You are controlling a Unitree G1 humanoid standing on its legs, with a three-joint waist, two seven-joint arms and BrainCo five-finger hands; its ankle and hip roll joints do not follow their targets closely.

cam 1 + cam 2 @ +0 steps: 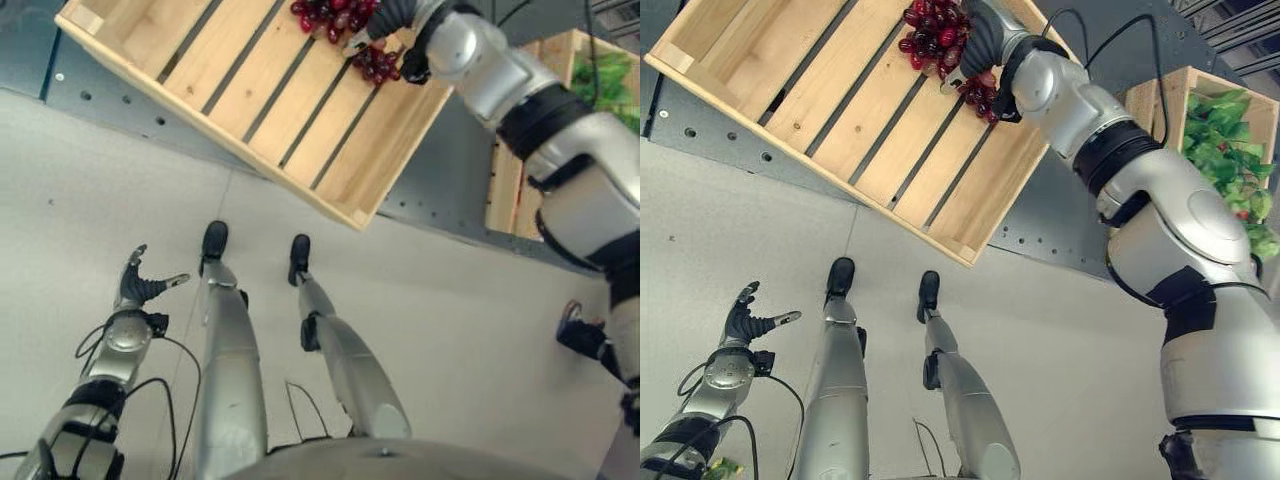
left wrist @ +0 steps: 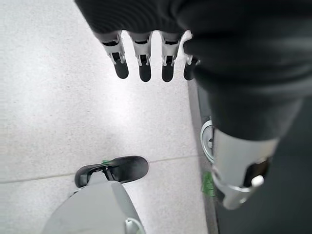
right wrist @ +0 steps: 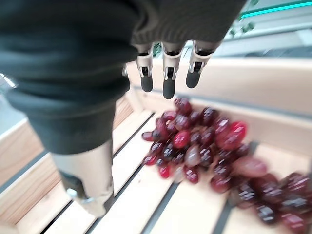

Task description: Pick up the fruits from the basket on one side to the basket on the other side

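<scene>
- Right hand (image 3: 165,73) hovers over the red grapes (image 3: 204,146) at the wooden crate's (image 1: 240,100) far edge, fingers straight, holding nothing.
- Risk: a partial grasp detaches loose grapes.
- Left hand (image 1: 140,285) hangs relaxed, empty.

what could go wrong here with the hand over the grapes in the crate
1. The right hand hovers open above the red grapes, holding nothing; loose grapes could scatter or crush if the fingers close unevenly.
2. The bunch lies on the slatted wooden crate; fingertips may catch in the gaps.
The left hand hangs idle.
</scene>
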